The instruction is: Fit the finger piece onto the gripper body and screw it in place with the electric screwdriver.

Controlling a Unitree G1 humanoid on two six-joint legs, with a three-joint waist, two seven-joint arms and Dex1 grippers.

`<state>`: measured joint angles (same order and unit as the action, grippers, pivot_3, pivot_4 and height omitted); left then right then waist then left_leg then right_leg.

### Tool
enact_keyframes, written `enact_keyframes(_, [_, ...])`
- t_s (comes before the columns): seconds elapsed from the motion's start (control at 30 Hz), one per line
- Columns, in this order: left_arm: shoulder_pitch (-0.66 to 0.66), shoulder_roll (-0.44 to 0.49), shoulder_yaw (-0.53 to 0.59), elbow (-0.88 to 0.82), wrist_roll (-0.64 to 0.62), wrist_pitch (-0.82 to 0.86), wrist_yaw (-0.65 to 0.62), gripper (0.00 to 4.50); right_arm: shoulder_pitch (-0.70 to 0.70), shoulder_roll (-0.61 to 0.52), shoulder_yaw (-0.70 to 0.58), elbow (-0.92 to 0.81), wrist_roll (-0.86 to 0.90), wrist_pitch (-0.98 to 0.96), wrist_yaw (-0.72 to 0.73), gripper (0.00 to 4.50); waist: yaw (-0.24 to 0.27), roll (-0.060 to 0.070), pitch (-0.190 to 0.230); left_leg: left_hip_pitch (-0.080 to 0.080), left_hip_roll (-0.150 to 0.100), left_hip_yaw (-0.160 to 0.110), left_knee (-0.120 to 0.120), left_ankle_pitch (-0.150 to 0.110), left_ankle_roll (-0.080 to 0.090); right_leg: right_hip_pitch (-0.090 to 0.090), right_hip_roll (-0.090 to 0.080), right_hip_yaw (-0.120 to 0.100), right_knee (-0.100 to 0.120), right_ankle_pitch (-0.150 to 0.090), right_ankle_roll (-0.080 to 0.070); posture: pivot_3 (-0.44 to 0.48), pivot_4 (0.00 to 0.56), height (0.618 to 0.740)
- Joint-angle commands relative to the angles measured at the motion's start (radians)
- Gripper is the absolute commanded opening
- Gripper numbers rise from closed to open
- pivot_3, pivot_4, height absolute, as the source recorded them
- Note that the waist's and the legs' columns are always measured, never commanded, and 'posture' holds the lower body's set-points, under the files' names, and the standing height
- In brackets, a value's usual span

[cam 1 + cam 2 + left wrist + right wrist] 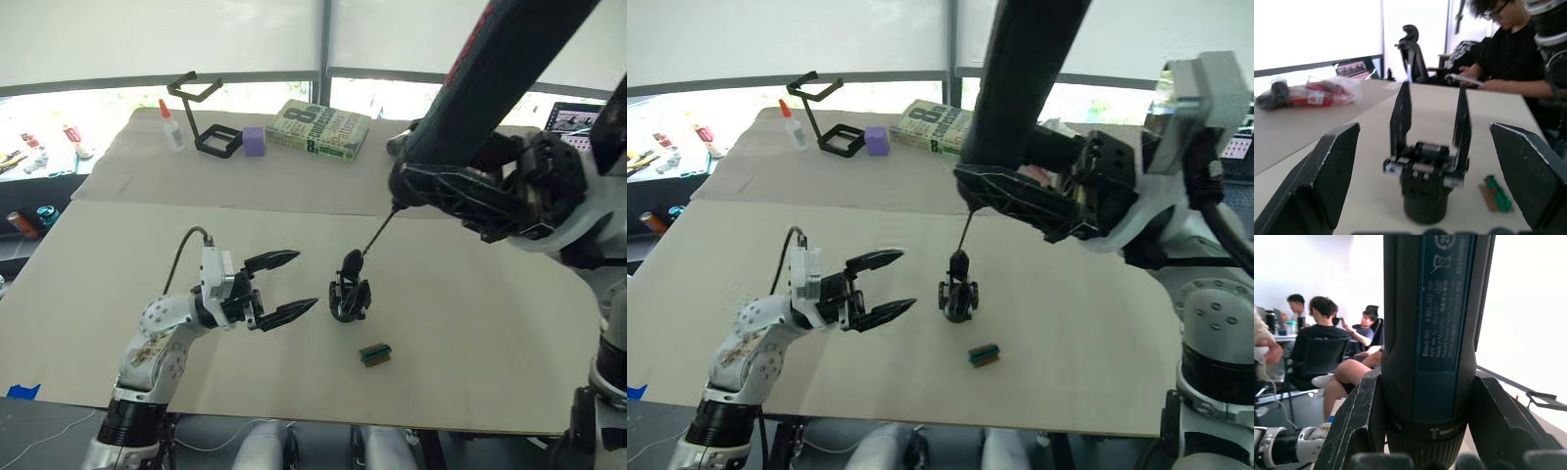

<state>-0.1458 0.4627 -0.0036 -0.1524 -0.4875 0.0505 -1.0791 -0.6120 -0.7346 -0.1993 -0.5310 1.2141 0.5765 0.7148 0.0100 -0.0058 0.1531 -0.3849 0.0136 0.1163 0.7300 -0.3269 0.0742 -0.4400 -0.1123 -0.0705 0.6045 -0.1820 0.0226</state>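
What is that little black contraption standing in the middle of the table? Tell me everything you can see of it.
The small black gripper body stands upright on the pale table, in front of the open left gripper. It looks like plastic: a round base, a block with metal screws above it, and two flat tapered fingers rising side by side. The thin metal bit of the black electric screwdriver, clamped in the right gripper, hangs above its top.

head stereo looks down; both wrist views sit close.
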Motion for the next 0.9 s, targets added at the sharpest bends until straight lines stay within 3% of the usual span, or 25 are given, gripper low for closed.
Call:
enact_keyframes(0.03, [0.029,0.014,-0.03,0.031,0.09,-0.077,0.005,4.49,-0.033,0.02,-0.005,-0.028,0.001,-0.014,0.005,1.93,0.003,0.0,0.0,0.0,0.0,0.0,0.0,0.0,0.0,0.0,0.0,0.0,0.0,0.0,0.0,0.0,0.15,0.74])
enact_keyframes(0.4, [-0.078,-0.142,-0.223,0.266,0.324,-0.142,0.129,4.49,0.029,0.055,0.037,-0.07,-0.069,-0.029,0.085,1.93,0.002,0.0,0.0,0.0,-0.001,0.0,0.0,0.0,0.001,0.001,-0.001,-0.001,-0.001,0.001,0.001,0.0,0.15,0.74])
enact_keyframes(0.9, [-0.191,-0.269,-0.276,0.389,0.348,-0.113,0.162,4.49,0.063,0.052,0.022,-0.103,-0.096,-0.025,0.074,1.93,0.005,0.0,0.0,0.0,-0.001,-0.001,0.001,0.0,0.001,0.001,-0.002,-0.001,0.003,0.001,0.001,0.0,0.15,0.74])
